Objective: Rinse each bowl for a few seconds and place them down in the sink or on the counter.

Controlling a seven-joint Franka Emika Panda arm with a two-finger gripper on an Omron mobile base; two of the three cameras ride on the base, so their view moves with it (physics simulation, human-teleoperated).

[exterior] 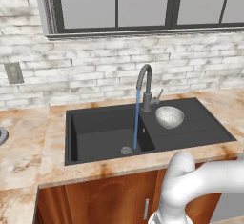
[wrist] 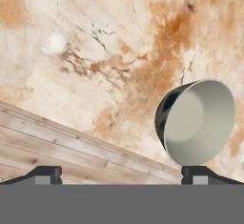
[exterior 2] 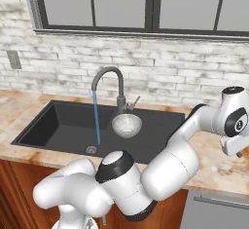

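A pale speckled bowl (exterior: 169, 117) (exterior 2: 127, 124) sits upright on the flat shallow section of the black sink (exterior: 95, 132) (exterior 2: 58, 121), just right of the grey gooseneck tap (exterior: 145, 82) (exterior 2: 109, 74). Water (exterior: 137, 118) (exterior 2: 96, 118) streams from the tap into the deep basin. My arm reaches far right, and my gripper (exterior 2: 238, 152) (wrist: 121, 173) hangs open over the marbled counter (exterior 2: 219, 164) (wrist: 95, 51). In the hand view a second bowl (wrist: 198, 123), pale inside and dark outside, rests on the counter just beyond my right fingertip (wrist: 195, 173). Nothing is between the fingers.
A white brick wall with a window runs behind the sink, with a wall outlet (exterior: 13, 73) at the left. Brown cabinets (exterior: 109, 199) stand under the counter. A grey round object (exterior: 2, 135) shows at the left edge. A grey appliance front (exterior 2: 214, 211) sits at lower right.
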